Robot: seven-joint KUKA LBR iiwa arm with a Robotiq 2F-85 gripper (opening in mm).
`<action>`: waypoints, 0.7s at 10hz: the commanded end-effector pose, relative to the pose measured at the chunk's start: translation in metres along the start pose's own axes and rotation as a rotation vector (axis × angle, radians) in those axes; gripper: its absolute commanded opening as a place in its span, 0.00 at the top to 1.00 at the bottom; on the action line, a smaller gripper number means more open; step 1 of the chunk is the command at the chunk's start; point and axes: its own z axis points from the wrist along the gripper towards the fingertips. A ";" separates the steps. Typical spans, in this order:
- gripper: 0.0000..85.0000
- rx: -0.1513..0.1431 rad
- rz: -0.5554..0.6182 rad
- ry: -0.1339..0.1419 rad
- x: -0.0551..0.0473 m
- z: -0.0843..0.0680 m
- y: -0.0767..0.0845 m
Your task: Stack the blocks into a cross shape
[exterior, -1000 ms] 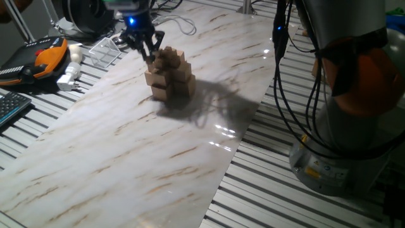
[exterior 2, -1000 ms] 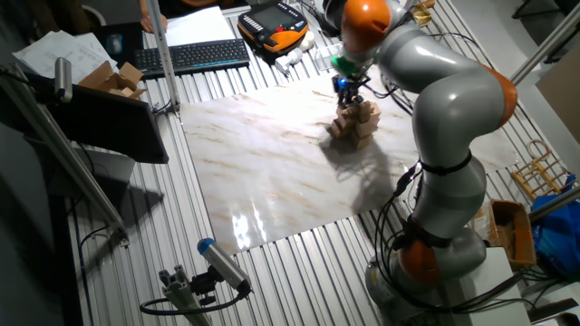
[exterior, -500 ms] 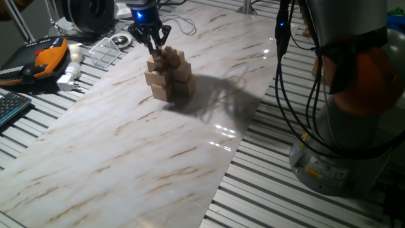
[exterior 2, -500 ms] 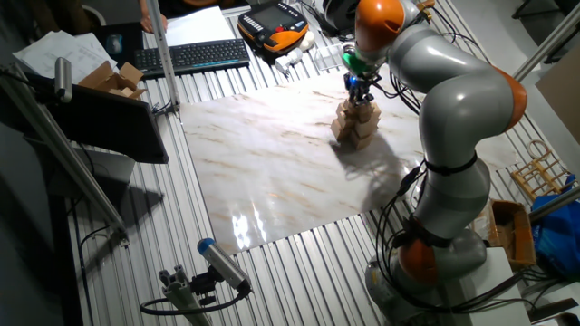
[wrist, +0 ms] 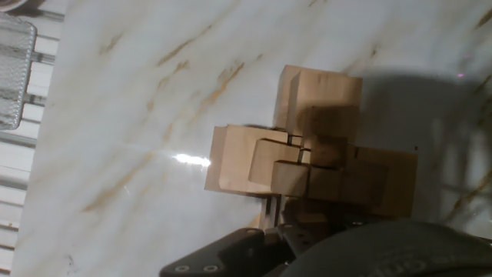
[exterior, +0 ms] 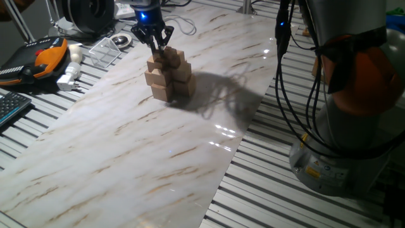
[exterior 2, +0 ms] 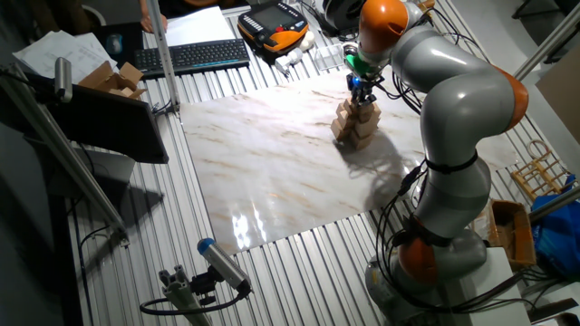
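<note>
The cross shape (exterior: 169, 75) is a tiered pile of light-tan wooden cubes standing at the far end of the marble board (exterior: 126, 152); it also shows in the other fixed view (exterior 2: 355, 123). From the hand view the pile (wrist: 323, 146) spreads as a plus, with smaller cubes toward its middle. My gripper (exterior: 155, 49) hangs just over the pile's top left part, its fingers drawn close together. Between them, in the hand view, sits a small tan block (wrist: 309, 221). The gripper (exterior 2: 362, 93) points straight down at the pile's upper tier.
An orange hand pendant (exterior: 45, 54), a white plug adapter (exterior: 68, 77) and a clear plastic tray (exterior: 104, 49) lie left of the board. A keyboard (exterior 2: 195, 56) lies at the left edge. The arm's base (exterior: 335, 145) and cables stand to the right.
The gripper has shifted a little sideways above the pile, and its fingers look closer together.
</note>
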 end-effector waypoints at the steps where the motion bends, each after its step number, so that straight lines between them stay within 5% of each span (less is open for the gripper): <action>1: 1.00 0.004 0.001 -0.004 0.001 0.001 0.000; 7: 1.00 0.009 0.021 -0.021 -0.004 0.005 -0.001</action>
